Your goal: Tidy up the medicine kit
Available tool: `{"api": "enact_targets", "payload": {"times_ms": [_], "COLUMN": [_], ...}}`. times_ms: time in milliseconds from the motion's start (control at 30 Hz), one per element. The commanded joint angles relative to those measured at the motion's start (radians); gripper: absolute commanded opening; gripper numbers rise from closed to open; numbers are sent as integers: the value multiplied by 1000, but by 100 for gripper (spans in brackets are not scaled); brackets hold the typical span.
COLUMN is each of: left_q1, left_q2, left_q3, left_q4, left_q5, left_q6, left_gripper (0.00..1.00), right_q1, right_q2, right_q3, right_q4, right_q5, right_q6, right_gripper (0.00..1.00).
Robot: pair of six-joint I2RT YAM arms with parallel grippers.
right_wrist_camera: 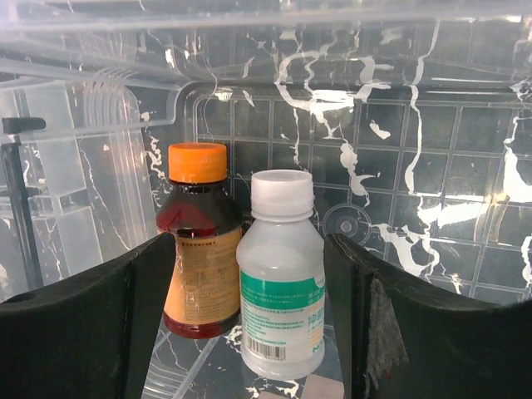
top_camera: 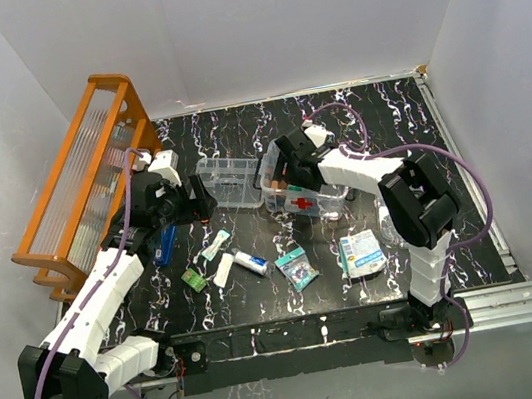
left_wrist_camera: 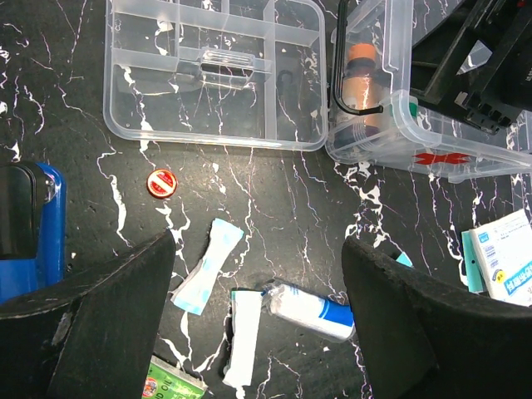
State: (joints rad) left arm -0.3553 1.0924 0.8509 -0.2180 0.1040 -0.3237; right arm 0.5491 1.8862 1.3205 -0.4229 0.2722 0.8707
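Kit (top_camera: 307,203) right of centre on the black marbled table (top_camera: 471,218), top open, red cross on the near wall. Divided tray (left_wrist_camera: 216,75) just beside its left end, the two close enough that touching or not is hard to call.

Down inside the kit, right gripper (right_wrist_camera: 249,241), jaws apart and not clamped on anything. Between the fingers, upright on the kit floor: white bottle (right_wrist_camera: 281,274) with a white cap and a green label. Sits close by the finger on the right of the wrist view, with a clear gap on the other side. Just behind and left of it, brown bottle (right_wrist_camera: 198,241) with an orange cap, also upright. Looks about touching the white one, though can't say for sure.

Over the loose stuff in front of the tray, left gripper (left_wrist_camera: 258,241) hanging above the table, jaws wide, nothing in them. Under it, flat on the table: two pale sachets (left_wrist_camera: 208,266), a white-and-blue roll (left_wrist_camera: 309,309) just right of the lower one, and a little red round cap (left_wrist_camera: 162,183) up nearer the tray. Blue item (left_wrist_camera: 41,224) off by the finger on the left of that view, green pack (left_wrist_camera: 170,386) at the bottom edge.

Further right, in front of the kit — teal packet (top_camera: 297,267) and a white-and-blue box (top_camera: 362,253), near each other but apart. Orange rack (top_camera: 80,178) tilted along the left wall, well apart from the kit.
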Motion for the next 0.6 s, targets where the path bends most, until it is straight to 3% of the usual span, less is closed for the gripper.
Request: {"api": "enact_targets", "payload": {"times_ms": [0, 267, 567], "left_q1": [0, 0, 1], "left_q2": [-2, 0, 6], "left_q3": [23, 19, 21], "left_q4": [-12, 0, -6], "left_q5": [-10, 20, 15], "left_q6": [12, 21, 21], "left_gripper": [80, 79, 79], "right_q1": [6, 6, 6], "right_q2": [0, 41, 39], "right_q3": [25, 33, 12], "right_q4": [92, 112, 94], "right_q5": [49, 76, -24], "right_q6": [27, 39, 63], "right_gripper": [69, 61, 61]}}
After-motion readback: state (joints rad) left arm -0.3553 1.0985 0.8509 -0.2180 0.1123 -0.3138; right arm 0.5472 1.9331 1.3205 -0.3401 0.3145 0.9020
